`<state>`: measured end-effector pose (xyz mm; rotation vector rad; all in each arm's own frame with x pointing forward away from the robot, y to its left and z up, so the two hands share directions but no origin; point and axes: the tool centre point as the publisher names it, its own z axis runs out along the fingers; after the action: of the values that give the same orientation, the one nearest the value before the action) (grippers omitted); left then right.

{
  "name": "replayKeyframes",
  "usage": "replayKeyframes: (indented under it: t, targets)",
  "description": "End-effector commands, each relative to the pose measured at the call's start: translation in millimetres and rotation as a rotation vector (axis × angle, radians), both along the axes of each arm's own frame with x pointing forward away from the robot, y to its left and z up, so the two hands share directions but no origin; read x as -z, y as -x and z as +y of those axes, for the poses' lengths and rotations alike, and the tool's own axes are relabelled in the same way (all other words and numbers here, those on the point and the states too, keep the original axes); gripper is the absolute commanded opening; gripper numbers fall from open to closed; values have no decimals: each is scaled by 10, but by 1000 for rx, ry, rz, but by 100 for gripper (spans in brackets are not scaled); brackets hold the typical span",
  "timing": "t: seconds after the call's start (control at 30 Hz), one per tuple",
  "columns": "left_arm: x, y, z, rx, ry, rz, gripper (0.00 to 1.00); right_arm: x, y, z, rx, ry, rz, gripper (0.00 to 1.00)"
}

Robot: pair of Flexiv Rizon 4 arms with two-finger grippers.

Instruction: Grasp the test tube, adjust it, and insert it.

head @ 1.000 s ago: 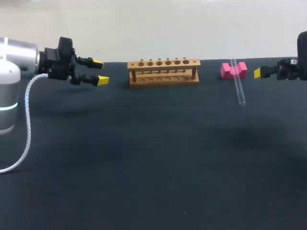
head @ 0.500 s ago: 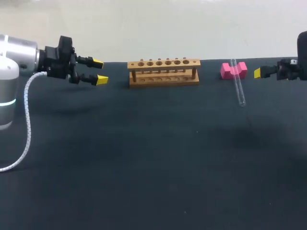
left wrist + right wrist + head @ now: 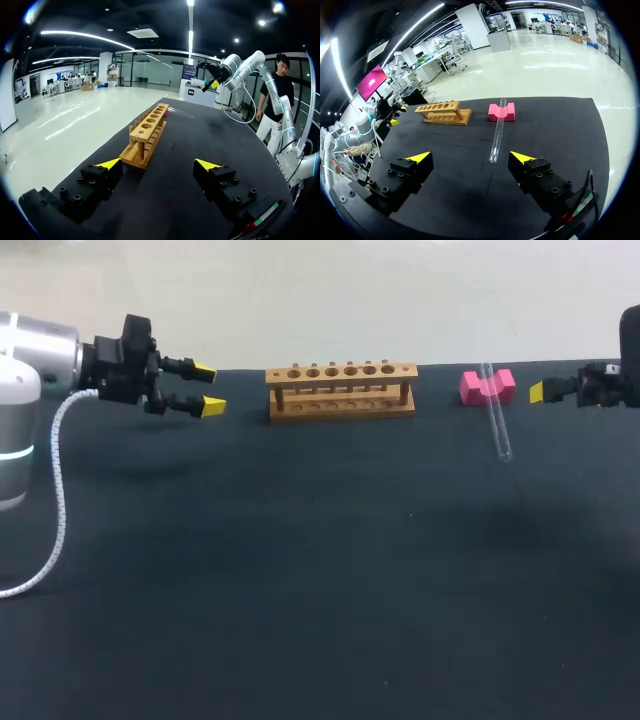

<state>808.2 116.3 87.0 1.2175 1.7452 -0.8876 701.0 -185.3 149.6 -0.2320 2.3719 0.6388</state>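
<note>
While tube [image 3: 495,420] rests on pink block [image 3: 470,388], rack [image 3: 342,390] stands on dark table [image 3: 300,590].

On table [image 3: 300,570], test tube [image 3: 497,425] with far end on block [image 3: 472,388], right of rack [image 3: 341,390].

A dark matte surface [image 3: 320,590] is seen across most of the head view, and a pale plain band is shown beyond its far edge. In the wrist views a glossy light floor [image 3: 545,55] is lit by long ceiling strip lights [image 3: 85,39], and glass partitions [image 3: 150,70] are seen behind.
</note>
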Motion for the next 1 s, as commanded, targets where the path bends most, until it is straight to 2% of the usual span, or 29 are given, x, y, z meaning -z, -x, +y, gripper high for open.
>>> replayKeyframes:
  t: [0.03, 0.2, 0.47, 0.77, 0.87, 1.0]
  targets:
    - [13, -6, 5, 2, 3, -3, 100, -24, -12, -7, -4, 4, 10, 100]
    - [13, -6, 5, 2, 3, -3, 100, 44, -118, 53, 62, 68, -29, 100]
    - [13, -6, 5, 2, 3, -3, 100, 162, -250, 111, 150, 189, -134, 100]
    - [13, -6, 5, 2, 3, -3, 100, 349, -354, 128, 259, 202, -247, 100]
    - [13, -6, 5, 2, 3, -3, 100, 423, -375, 119, 295, 181, -260, 100]
    - [13, -6, 5, 2, 3, -3, 100, 463, -386, 125, 308, 192, -241, 100]
